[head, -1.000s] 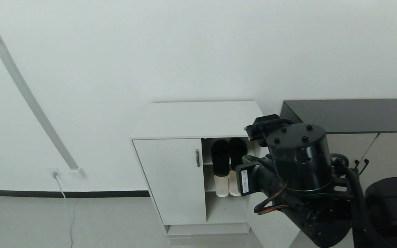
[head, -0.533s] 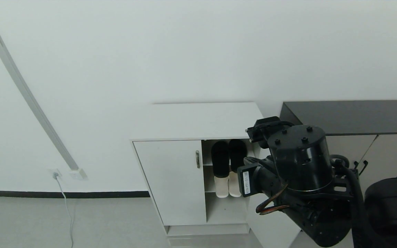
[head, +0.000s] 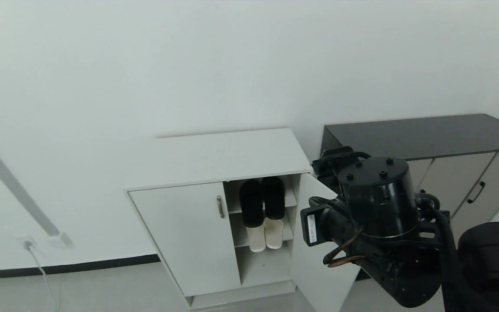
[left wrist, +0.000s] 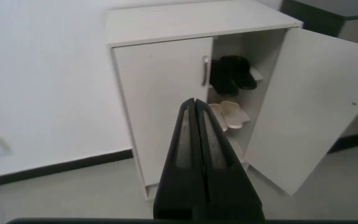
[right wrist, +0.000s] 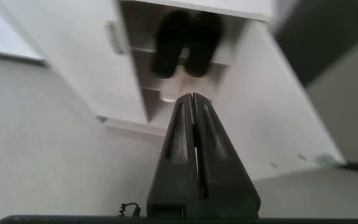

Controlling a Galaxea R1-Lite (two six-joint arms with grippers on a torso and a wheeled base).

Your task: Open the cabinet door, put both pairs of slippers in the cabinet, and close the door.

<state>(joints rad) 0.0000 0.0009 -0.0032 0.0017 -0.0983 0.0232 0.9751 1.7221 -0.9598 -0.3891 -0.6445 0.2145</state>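
Observation:
The white cabinet (head: 228, 151) stands against the wall with its left door (head: 184, 238) shut and its right door (head: 319, 260) swung open. Inside, black slippers (head: 261, 199) lie on the top shelf and white slippers (head: 266, 234) on the shelf below. The left wrist view looks at the cabinet (left wrist: 191, 22) from the front, with the black slippers (left wrist: 232, 73), the white slippers (left wrist: 229, 114) and my shut left gripper (left wrist: 194, 102) away from it. My right gripper (right wrist: 192, 96) is shut with nothing in it, near the opening below the black slippers (right wrist: 188, 40) and beside the open door (right wrist: 272, 118).
A grey sideboard with a dark top (head: 427, 134) stands right of the cabinet, close behind the open door. A wall outlet with a cable (head: 28, 245) and a slanted conduit (head: 11, 190) are at the left. Bare floor (head: 80, 290) lies in front.
The head camera has shifted, so the cabinet now sits further left and more of the sideboard shows. The slippers keep their places on the shelves.

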